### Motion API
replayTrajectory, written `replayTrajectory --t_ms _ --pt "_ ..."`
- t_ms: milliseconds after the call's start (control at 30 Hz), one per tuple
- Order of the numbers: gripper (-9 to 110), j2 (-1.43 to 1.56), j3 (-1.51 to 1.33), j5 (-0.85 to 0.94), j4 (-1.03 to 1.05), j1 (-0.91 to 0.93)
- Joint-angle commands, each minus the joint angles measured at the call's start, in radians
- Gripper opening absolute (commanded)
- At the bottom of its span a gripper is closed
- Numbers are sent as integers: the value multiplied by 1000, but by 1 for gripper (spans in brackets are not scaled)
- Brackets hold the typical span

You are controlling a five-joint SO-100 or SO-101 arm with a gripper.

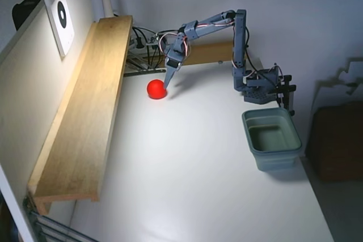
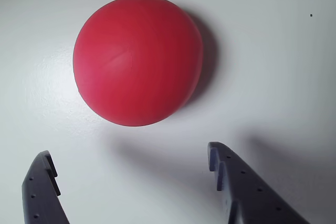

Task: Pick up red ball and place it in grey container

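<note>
Now the gripper (image 2: 131,166) is wide open and empty; the ball (image 2: 137,60), upper middle, should be straddled evenly before being squeezed.

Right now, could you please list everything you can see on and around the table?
red ball: one, bright red, on the white table near its far end, just ahead of the pincer.
grey container: one, grey-green, at the table's right edge in the fixed view, empty.
wooden shelf: one, light wood, along the left wall.
target card: one, white with black ring, on the left wall.
table: one, white.
arm: one, grey-blue.
pincer: one, open, not touching the ball.
</note>
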State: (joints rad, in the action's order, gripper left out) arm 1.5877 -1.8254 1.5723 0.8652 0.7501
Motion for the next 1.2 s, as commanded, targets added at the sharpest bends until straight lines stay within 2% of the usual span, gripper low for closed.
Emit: replayTrajectory --t_ms 0,933,1167 --pt "38 -6 66 -2 4 8" --pt "38 -38 65 -2 -29 7" --pt "38 -38 65 -2 -29 -41"
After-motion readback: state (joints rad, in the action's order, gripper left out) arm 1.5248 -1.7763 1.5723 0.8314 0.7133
